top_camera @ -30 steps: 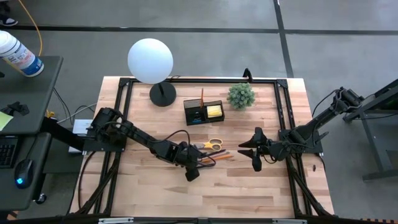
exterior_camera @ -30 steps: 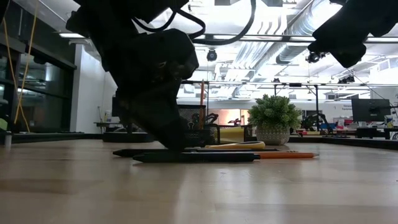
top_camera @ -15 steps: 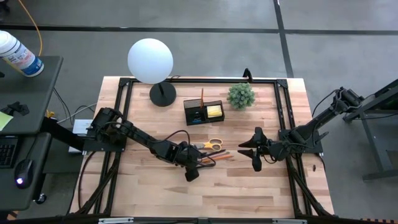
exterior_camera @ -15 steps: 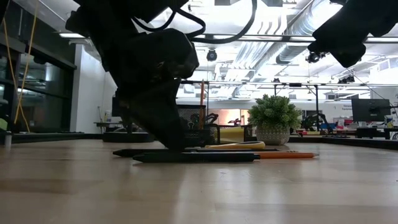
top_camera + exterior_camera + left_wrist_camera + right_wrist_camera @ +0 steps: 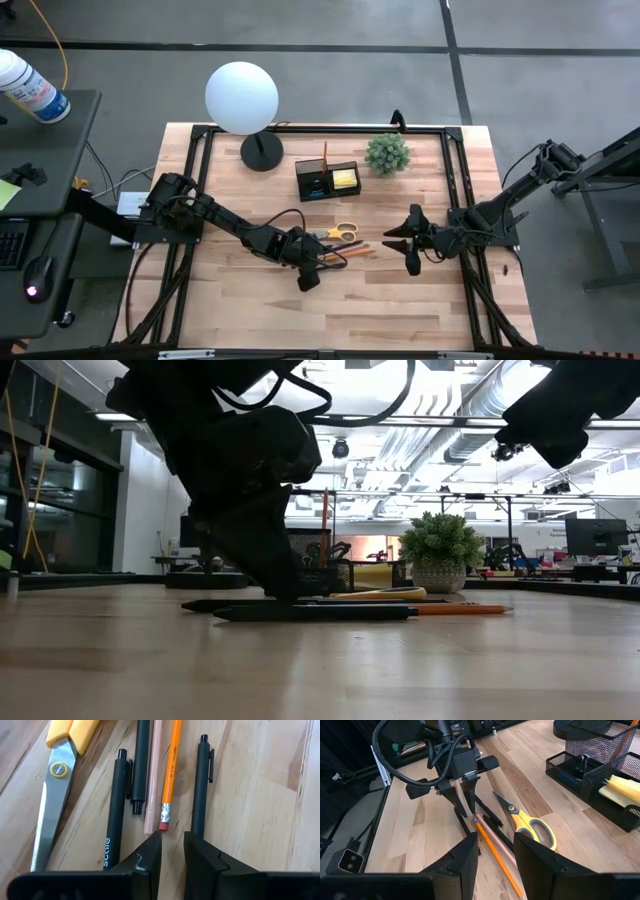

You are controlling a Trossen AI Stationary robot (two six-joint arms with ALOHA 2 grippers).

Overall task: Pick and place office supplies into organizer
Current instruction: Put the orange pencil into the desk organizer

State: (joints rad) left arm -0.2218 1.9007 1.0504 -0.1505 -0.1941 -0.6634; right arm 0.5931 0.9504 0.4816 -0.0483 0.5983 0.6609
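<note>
Nothing has moved since the earlier frames: both arms and every object sit exactly where they were.

On the wooden worktop (image 5: 400, 300), a black wire-mesh desk organizer (image 5: 327, 180) with several compartments stands near the middle of the far edge, between a white globe lamp on a black base (image 5: 242, 97) and a small green potted plant (image 5: 387, 153). It already holds a yellow square sticky-note pad (image 5: 344, 179), something blue (image 5: 317, 185) in the compartment beside the pad, and one upright orange pencil (image 5: 325, 154).

The rest lies loose near the worktop's centre: yellow-handled scissors (image 5: 55, 785), an orange pencil with a pink eraser tip (image 5: 169, 775), a pale pinkish pencil (image 5: 153, 780) and three black pens (image 5: 199, 785), side by side in a loose row.

The left gripper (image 5: 172, 850) hovers low over this row, its jaws narrowly parted and holding nothing, their tips just beside the orange pencil's eraser end. The right gripper (image 5: 410, 243) waits toward the right edge of the worktop, raised, jaws moderately apart and empty, facing the loose items.

Judged from this, the task is partly done: the pad, the blue item and one pencil are stowed; the scissors, two pencils and three pens remain to be picked up, and no grasp has closed yet.
</note>
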